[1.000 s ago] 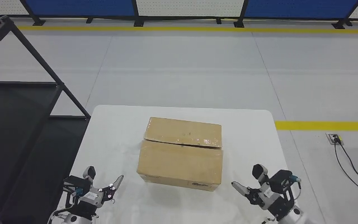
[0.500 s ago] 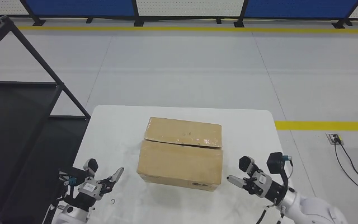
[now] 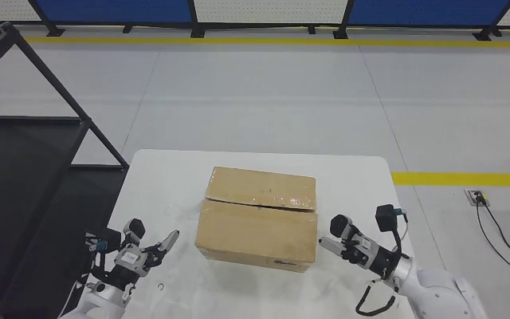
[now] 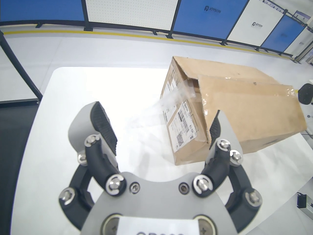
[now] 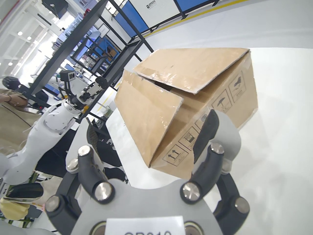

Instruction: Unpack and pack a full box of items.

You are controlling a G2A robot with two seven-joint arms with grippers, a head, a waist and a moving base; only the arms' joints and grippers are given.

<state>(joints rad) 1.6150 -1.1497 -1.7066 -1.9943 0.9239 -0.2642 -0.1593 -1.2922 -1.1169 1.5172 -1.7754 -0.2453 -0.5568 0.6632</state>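
Evenly, jaws flank box (image 3: 256,226); both wide.

The top camera looks steeply down from above the arms onto the white table (image 3: 159,171). The wrist cameras, low and close behind the left gripper (image 4: 158,112) and right gripper (image 5: 151,123), face the cardboard box (image 3: 259,219) from opposite ends; all three views share it.

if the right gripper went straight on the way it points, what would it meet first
Most likely the cardboard box: the right gripper points at the end face nearest it. How far off it is cannot be judged.
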